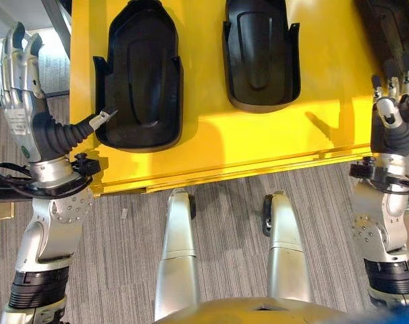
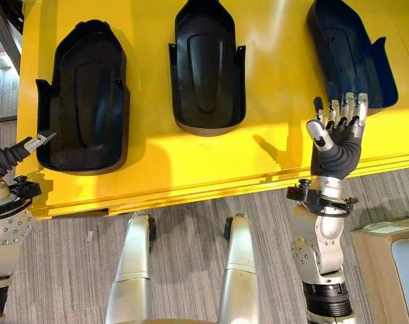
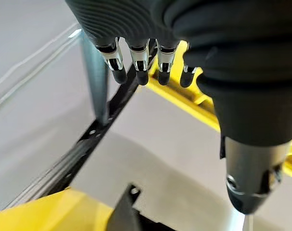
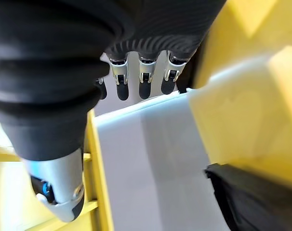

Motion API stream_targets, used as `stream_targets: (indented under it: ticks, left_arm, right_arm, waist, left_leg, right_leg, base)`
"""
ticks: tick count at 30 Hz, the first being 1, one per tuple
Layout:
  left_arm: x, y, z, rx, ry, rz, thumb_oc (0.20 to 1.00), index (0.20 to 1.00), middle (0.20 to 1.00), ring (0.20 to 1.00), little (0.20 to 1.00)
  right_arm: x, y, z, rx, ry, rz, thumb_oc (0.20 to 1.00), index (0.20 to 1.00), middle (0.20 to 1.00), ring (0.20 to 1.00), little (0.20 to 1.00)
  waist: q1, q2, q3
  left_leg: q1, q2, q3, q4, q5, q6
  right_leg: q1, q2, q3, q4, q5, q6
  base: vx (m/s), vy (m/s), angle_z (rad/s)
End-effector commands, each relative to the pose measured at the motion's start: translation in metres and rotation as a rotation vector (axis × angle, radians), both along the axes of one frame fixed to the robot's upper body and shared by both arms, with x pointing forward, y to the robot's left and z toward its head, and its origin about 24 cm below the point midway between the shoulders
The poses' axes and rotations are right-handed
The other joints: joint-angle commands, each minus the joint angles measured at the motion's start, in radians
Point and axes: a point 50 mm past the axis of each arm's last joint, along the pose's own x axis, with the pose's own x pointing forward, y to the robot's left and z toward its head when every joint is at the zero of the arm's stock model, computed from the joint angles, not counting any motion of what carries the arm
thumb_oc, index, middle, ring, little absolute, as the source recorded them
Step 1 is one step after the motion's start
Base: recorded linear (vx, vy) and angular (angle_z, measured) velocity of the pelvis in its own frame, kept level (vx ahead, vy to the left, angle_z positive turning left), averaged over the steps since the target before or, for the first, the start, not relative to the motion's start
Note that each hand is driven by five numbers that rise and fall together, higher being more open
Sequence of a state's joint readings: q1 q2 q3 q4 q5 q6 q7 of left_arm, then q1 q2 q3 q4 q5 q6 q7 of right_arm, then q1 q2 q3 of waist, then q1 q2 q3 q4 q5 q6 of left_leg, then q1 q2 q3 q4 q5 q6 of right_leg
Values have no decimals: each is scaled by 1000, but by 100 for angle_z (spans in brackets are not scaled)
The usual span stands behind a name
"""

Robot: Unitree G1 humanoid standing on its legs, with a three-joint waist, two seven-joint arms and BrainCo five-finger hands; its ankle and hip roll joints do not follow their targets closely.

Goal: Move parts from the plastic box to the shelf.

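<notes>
**Three parts on shelf, both hands empty**

Three black moulded parts lie flat on the yellow shelf (image 2: pixel 272 158), in a row, well apart: left part (image 2: pixel 86 98), middle part (image 2: pixel 208 67), right part (image 2: pixel 349 50). Long axes run away from the robot; the right one is tilted.

Left hand (image 1: pixel 19 81): off the shelf's left edge, fingers straight, holding nothing; thumb tip near the left part's corner. Right hand (image 2: pixel 336 128): over the shelf's front edge, fingers straight, empty, just below the right part.

Each outer part is nearest its own-side hand. Judgement: placing looks done; next fetch req'd.

No legible labels or print.
</notes>
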State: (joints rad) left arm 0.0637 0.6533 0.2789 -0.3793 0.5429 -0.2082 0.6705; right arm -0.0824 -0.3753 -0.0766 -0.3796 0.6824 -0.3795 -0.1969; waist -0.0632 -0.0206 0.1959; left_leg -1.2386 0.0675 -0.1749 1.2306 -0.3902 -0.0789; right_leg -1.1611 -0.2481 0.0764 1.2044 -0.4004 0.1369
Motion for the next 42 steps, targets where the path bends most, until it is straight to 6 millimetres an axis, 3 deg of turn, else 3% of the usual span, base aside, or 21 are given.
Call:
stream_targets:
  ticks: [1, 7, 14, 29, 42]
  left_arm:
    - [-17, 8, 16, 109, -110, 59, 1000, 1000, 1000, 1000, 1000]
    - [-29, 4, 11, 219, -86, 43, 1000, 1000, 1000, 1000, 1000]
    - [-35, 4, -12, 253, 69, 11, 1000, 1000, 1000, 1000, 1000]
    - [-23, -25, -60, 256, 430, -262, 1000, 1000, 1000, 1000, 1000]
    - [-27, -32, -92, 204, 700, -372, 1000, 1000, 1000, 1000, 1000]
  right_arm:
    - [-18, -3, 35, -73, -223, -27, 1000, 1000, 1000, 1000, 1000]
    - [-26, -6, 37, -71, -261, -43, 1000, 1000, 1000, 1000, 1000]
    - [-28, -7, 37, -77, -262, -46, 1000, 1000, 1000, 1000, 1000]
    - [-17, 7, 39, -44, -265, 9, 1000, 1000, 1000, 1000, 1000]
    - [-12, 14, 41, -25, -272, 34, 1000, 1000, 1000, 1000, 1000]
  waist:
    - [19, -11, 5]
    - [25, -8, 5]
    - [37, -5, 7]
    - [48, -4, 30]
    - [54, 2, 44]
  left_leg:
    - [61, -26, 78, -47, -30, 69]
    - [59, -25, 78, -53, -25, 67]
    - [62, -25, 75, -55, -21, 67]
    - [73, -23, 77, -61, -9, 68]
    - [71, -22, 75, -56, -9, 68]
  right_leg:
    - [30, 5, -38, 11, -47, -81]
    - [31, 4, -43, 8, -40, -77]
    - [36, 0, -47, 9, -39, -73]
    - [49, -9, -54, 11, -34, -68]
    - [47, -5, -53, 13, -41, -66]
  base:
    - [5, -10, 10]
    - [1, -3, 3]
    - [0, -14, 5]
    - [-3, -7, 3]
    - [0, 0, 0]
